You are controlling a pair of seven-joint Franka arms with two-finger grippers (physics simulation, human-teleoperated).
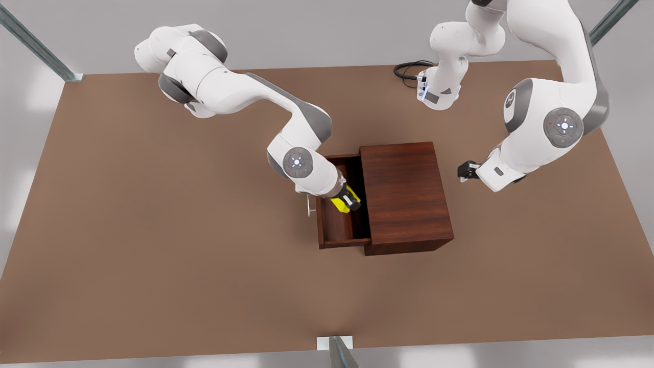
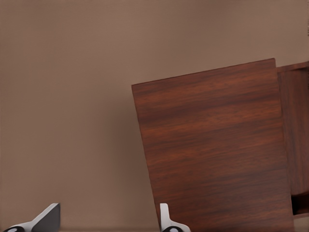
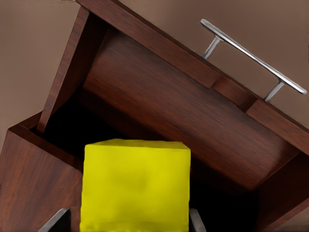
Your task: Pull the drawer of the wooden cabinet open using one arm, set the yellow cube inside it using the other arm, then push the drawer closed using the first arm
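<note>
The brown worktop carries everything, with the wooden cabinet standing near its middle. The drawer is pulled out toward the front view's left, its inside open to the camera, and its slim silver handle runs along the front board.

The right arm reaches in from the front view's upper left. Its upper links lie nearly level, then it bends at the elbow and slopes down so the wrist hangs over the open drawer. The right tool points down into the drawer cavity and is open around the yellow cube, which sits between its fingers. From the right wrist view the cube is over the drawer floor, close to the cabinet's front edge; I cannot tell whether it touches the floor.

The left arm waits on the front view's right, folded down from above with its forearm aimed back toward the cabinet. The left tool hovers beside the cabinet's far side, clear of it, with its fingers spread apart and nothing between them.
</note>
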